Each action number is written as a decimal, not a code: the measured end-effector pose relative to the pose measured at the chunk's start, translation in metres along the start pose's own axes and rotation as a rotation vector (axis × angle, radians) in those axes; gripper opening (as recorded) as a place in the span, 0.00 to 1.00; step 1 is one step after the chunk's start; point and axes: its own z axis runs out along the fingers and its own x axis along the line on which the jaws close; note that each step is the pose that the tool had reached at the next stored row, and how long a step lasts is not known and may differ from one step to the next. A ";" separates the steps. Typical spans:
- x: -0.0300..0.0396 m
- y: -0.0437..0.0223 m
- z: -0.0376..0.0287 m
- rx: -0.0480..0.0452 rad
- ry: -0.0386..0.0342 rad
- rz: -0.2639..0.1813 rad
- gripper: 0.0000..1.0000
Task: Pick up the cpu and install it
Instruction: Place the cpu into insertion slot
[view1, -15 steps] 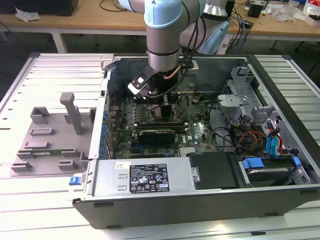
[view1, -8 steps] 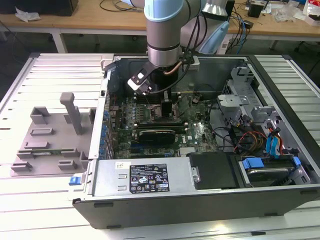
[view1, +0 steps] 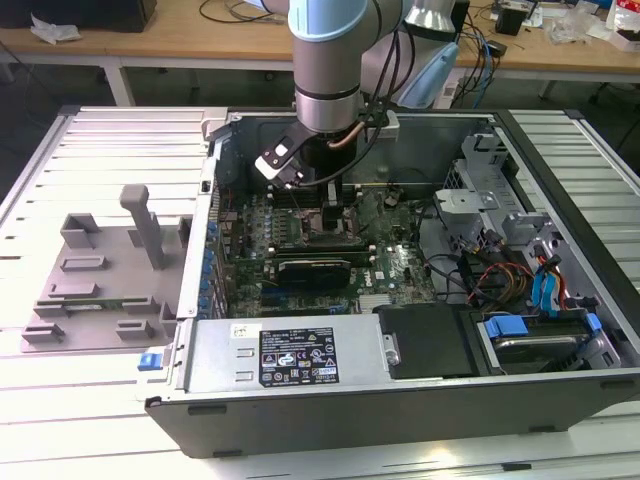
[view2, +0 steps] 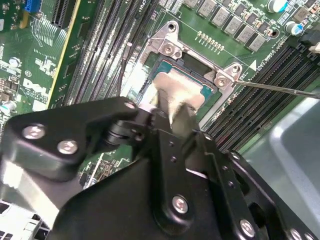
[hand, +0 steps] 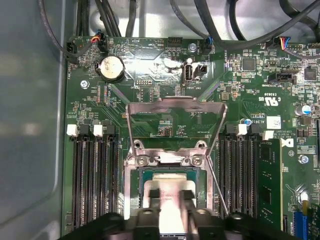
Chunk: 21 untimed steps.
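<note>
Exterior view: I am watching the arm (view1: 325, 60) reaching down into the open computer case (view1: 400, 400). The gripper (view1: 322, 192) is hanging low over the motherboard (view1: 400, 265), toward the case's far wall.
Cpu: in both wrist views I am seeing the cpu (hand: 170, 184) lying flat inside the socket frame (hand: 170, 161), right at the gripper's tip.
Grip: the tool is standing partly open, but I am not managing to tell whether it has hold of the cpu. Its black body is covering the chip's near edge.
First wrist view: this one is showing me the hinged bracket (hand: 172, 107) standing open beyond the socket, a coin battery (hand: 111, 67), and a green memory stick (hand: 269, 180) sitting in a slot.
Second wrist view: here a thin lever rod (view2: 275, 87) is sticking out from the socket's corner across the memory slots.
Surface: the case is lying on a pale slatted table (view1: 60, 420), with a grey moulded tray (view1: 100, 280) at the exterior view's left.
Room: wooden benches (view1: 200, 40) are running behind.
</note>
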 end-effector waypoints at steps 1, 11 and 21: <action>0.0000 0.0000 -0.0001 0.0000 0.0000 0.000 0.24; 0.0000 -0.0002 0.0027 0.0101 -0.0001 0.000 0.11; -0.0001 -0.0002 -0.0041 0.0097 0.0003 0.000 0.11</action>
